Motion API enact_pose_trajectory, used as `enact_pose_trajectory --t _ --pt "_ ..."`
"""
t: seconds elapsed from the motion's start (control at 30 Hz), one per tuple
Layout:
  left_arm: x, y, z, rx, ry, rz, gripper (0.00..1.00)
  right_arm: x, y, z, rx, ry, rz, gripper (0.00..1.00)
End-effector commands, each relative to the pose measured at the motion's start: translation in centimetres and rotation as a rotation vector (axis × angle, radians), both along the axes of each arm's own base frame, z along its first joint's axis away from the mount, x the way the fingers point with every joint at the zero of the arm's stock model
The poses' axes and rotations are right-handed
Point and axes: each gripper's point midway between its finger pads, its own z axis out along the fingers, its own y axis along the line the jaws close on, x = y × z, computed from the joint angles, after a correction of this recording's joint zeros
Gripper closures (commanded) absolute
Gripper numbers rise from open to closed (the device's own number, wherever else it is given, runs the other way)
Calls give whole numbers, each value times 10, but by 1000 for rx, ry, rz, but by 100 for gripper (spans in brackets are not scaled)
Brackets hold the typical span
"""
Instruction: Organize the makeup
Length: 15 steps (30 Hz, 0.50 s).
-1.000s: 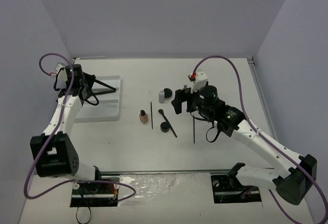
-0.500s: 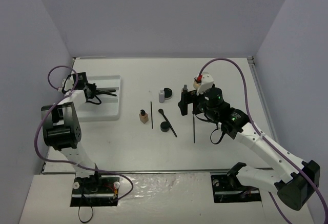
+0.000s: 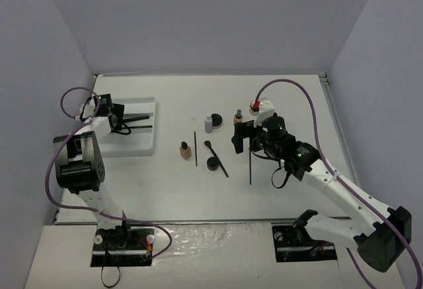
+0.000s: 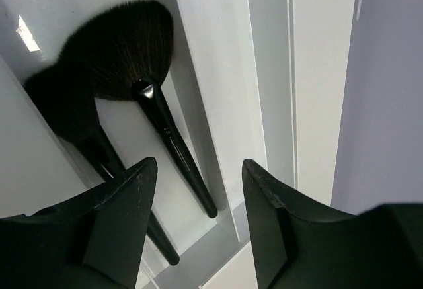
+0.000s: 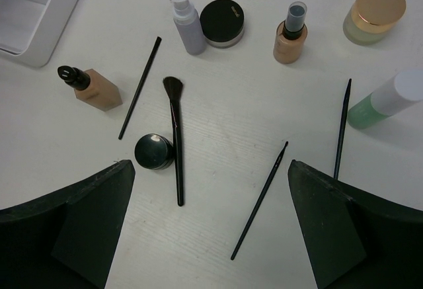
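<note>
Two brushes flat in one channel of the white tray [image 4: 218, 71]: a fan brush [image 4: 142, 57] and a second brush [image 4: 66, 110] at its 8 o'clock, bristles toward 11, handles toward 5. Just above the bristle ends, the left gripper [image 4: 198, 165], fingers parted, nothing between them.

Over mid-table, the right gripper [image 5: 210, 166], spread wide and empty, clear above loose makeup. Seen from its wrist:
- At 9 o'clock of the gap: a small black pot [image 5: 153, 151], with a flat-headed brush [image 5: 174, 137] just beside it.
- Toward 10: a thin pencil [image 5: 140, 87] and a tan foundation bottle [image 5: 92, 87].
- Toward 12: a grey bottle [image 5: 186, 28] and a round black compact [image 5: 222, 21].
- Toward 1: a beige bottle [image 5: 291, 38].
- Toward 2: a gold-lidded jar [image 5: 377, 14] and a green-white bottle [image 5: 390, 100].
- Toward 3: a long liner pencil [image 5: 342, 130].
- Toward 4: a slim brush [image 5: 260, 200].
</note>
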Motion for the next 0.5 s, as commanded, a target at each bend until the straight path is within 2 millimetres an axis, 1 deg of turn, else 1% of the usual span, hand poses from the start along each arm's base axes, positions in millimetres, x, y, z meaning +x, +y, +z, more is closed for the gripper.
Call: enact_pose_trajectory --t 0.0,0.03,0.1,0.17,0.23,0.3,0.37,0.4,0.47 --pt "5 5 67 24 -161 14 47 9 -1 4 -5 -31 -18 3" --pt "2 3 73 29 -166 -6 46 11 1 -3 -16 -7 -18 5" --pt "-4 -2 92 44 -193 -41 43 13 5 -19 -39 43 -11 10" --pt "-19 -7 112 95 -194 -103 40 13 10 -34 -53 93 3 16" --pt "-30 -13 128 143 -195 -170 35 12 14 -58 -84 162 17 20" --pt "-42 -21 146 208 -195 -257 28 5 22 -79 -92 230 56 25" --pt "-59 -28 165 298 -185 -358 23 -1 28 -95 -107 277 82 30" --pt "-67 -31 174 349 -183 -408 18 -5 32 -104 -130 296 95 32" --pt "-85 -36 187 437 -171 -496 11 -13 38 -121 -174 326 116 35"
